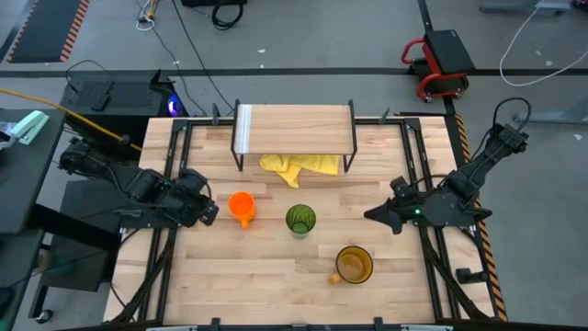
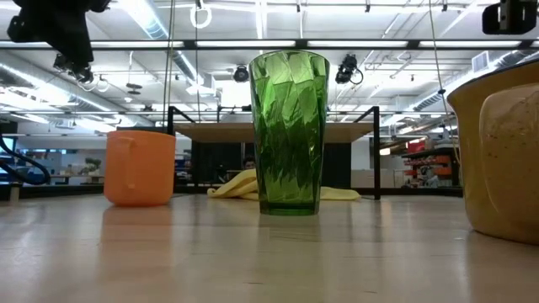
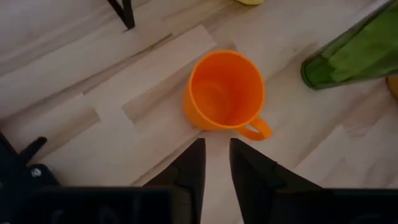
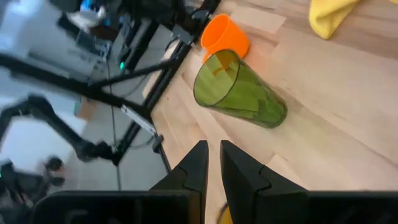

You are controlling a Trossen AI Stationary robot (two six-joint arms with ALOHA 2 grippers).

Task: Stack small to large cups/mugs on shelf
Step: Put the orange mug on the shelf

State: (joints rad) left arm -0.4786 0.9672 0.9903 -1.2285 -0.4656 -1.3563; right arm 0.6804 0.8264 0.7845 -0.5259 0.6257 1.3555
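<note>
Left gripper (image 3: 216, 163), jaws nearly closed and empty, sits just beside the small orange plastic mug (image 1: 242, 206), probably lining up a grab. Right gripper (image 4: 213, 163) is moving, jaws pinched together.

Shelf (image 1: 296, 127) top bare. Yellow cloth (image 1: 299, 166) bunched under its front edge, blocking that space. Orange mug (image 1: 242, 206), green tumbler (image 1: 300, 220) and amber mug (image 1: 354, 264) stand apart (open table between them).
</note>
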